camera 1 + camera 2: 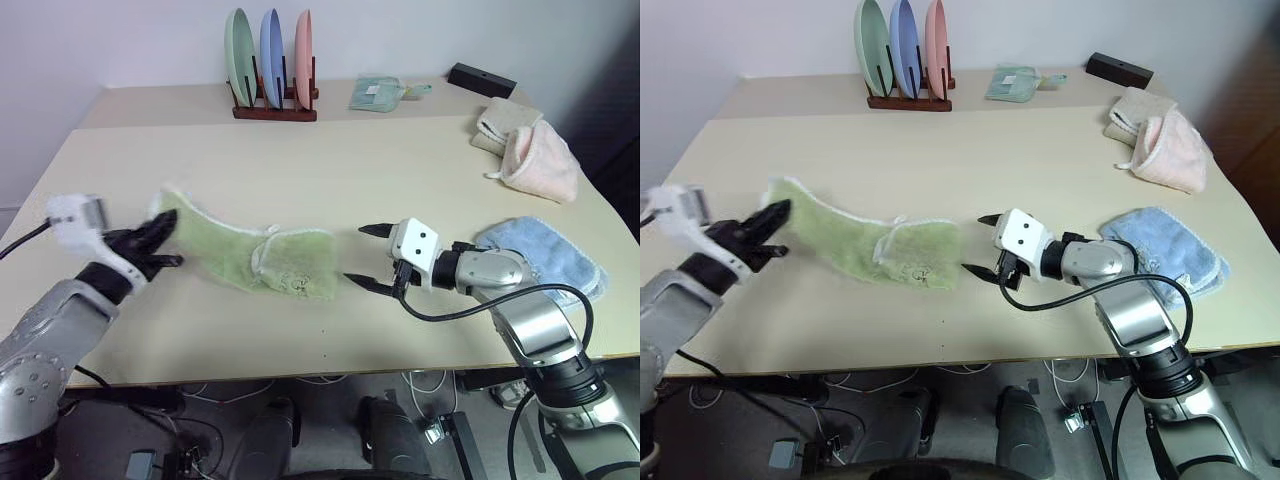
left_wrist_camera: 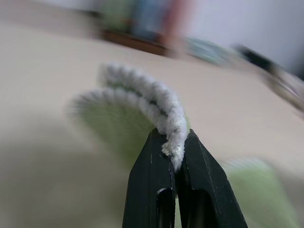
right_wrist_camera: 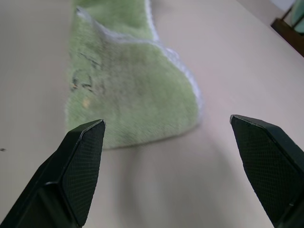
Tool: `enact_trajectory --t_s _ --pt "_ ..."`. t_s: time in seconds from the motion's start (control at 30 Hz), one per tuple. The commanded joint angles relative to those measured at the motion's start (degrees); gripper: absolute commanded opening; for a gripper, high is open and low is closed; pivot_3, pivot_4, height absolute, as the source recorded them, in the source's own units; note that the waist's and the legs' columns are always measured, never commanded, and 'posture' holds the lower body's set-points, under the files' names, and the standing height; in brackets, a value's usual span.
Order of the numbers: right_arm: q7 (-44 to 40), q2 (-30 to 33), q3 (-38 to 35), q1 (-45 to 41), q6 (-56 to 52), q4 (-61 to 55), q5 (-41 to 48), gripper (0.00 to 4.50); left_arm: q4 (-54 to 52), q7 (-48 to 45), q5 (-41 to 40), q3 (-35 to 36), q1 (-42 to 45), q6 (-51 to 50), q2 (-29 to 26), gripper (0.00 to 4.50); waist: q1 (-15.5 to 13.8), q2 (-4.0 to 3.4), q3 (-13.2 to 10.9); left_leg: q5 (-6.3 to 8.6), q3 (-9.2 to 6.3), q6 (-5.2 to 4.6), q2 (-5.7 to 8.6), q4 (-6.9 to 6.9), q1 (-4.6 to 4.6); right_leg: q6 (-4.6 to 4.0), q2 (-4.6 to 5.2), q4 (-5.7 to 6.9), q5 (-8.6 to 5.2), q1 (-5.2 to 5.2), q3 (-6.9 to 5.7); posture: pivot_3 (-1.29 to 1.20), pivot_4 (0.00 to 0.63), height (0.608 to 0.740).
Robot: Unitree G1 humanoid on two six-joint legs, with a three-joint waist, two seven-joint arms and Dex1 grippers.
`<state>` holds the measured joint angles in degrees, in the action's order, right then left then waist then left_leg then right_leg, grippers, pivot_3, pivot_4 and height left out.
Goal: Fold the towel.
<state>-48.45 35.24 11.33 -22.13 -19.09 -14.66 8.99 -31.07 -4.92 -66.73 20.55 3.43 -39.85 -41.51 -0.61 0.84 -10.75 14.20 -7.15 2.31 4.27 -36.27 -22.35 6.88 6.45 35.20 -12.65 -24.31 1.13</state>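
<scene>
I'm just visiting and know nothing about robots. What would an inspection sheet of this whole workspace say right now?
Surface: beige table, green towel across the middle.
Job's things: green towel, one end lifted off the table, the other end lying flat.
Clutter: blue towel; pink cloth beside a beige cloth; plate rack with three plates; packet; black box.
Grippers: left gripper shut on the towel's trimmed edge; right gripper open, just short of the flat end.
Cables: black cable looping off the right arm.
Surroundings: white wall behind.
</scene>
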Motion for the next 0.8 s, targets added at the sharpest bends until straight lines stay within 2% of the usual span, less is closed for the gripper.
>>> enact_trajectory --t_s 0.03,0.1,0.17,0.23,0.4,0.6,0.7,0.8 --pt "0.62 0.3 -1.75 -0.44 1.43 -0.63 -0.46 4.33 -6.12 -6.86 3.61 -8.71 2.79 -2.0 -1.99 0.03 0.11 0.0 0.0 0.0 0.0 0.0 -0.01 0.03 0.0 0.02 0.0 -0.01 0.01 -0.01 0.0 0.0 0.15 0.74" --pt "0.84 0.32 -1.88 -0.29 1.43 -0.54 -0.56 4.33 -7.19 -9.16 6.7 -12.67 3.72 -2.1 -2.14 0.03 0.5 -0.01 0.0 0.0 0.02 0.0 -0.01 0.08 0.02 0.09 0.0 -0.01 0.05 -0.03 0.01 0.0 0.15 0.74" --pt "1.31 0.28 -1.96 -0.01 1.46 -0.51 -0.97 4.33 -6.9 -11.05 14.61 -21.94 5.96 -2.17 -1.64 0.03 0.63 -0.01 0.0 0.0 0.03 0.0 -0.04 0.11 0.02 0.11 -0.02 0.0 0.06 -0.06 0.01 0.0 0.15 0.74" --pt "1.62 0.27 -2.12 0.28 1.35 -0.74 -1.22 4.33 -6.04 -12.46 18.9 -26.91 6.79 -2.6 -0.97 0.03 0.7 -0.01 0.0 0.0 0.03 0.0 -0.03 0.1 0.03 0.11 -0.03 0.01 0.06 -0.06 0.01 0.0 0.15 0.74" --pt "2.08 0.87 -2.82 1.25 1.1 -1.19 -1.58 4.33 -2.82 -16.15 26.08 -31.05 7.34 -0.85 0.36 0.03 1.23 -0.01 -0.01 0.0 0.03 0.0 -0.04 0.13 0.02 0.12 -0.03 0.0 0.06 -0.07 0.02 0.0 0.15 0.74" --pt "2.59 1.14 -2.92 1.77 1.23 -1.28 -2.01 4.33 -1.28 -20.43 30.01 -31.26 6.53 -0.17 2.11 0.03 1.23 0.0 -0.01 0.0 0.02 -0.01 -0.05 0.11 0.01 0.18 -0.03 0.0 0.1 -0.07 0.02 0.0 0.15 0.74" --pt "2.89 1.04 -2.69 1.74 1.28 -1.16 -2.33 4.33 -1.94 -20.9 27.15 -27.62 5.72 -1.07 4.2 0.88 1.23 0.0 -0.01 0.0 0.02 -0.01 -0.06 0.1 0.01 0.19 -0.02 0.0 0.1 -0.07 0.02 0.0 0.15 0.74" --pt "3.15 1.02 -2.57 1.76 1.32 -0.99 -2.51 4.33 -3.41 -20.3 24.64 -23.43 5.06 -2.4 5.39 2.36 1.25 0.0 -0.01 0.0 -0.02 -0.01 -0.08 0.1 0.01 0.2 -0.01 0.01 0.11 -0.07 0.01 0.0 0.15 0.74"
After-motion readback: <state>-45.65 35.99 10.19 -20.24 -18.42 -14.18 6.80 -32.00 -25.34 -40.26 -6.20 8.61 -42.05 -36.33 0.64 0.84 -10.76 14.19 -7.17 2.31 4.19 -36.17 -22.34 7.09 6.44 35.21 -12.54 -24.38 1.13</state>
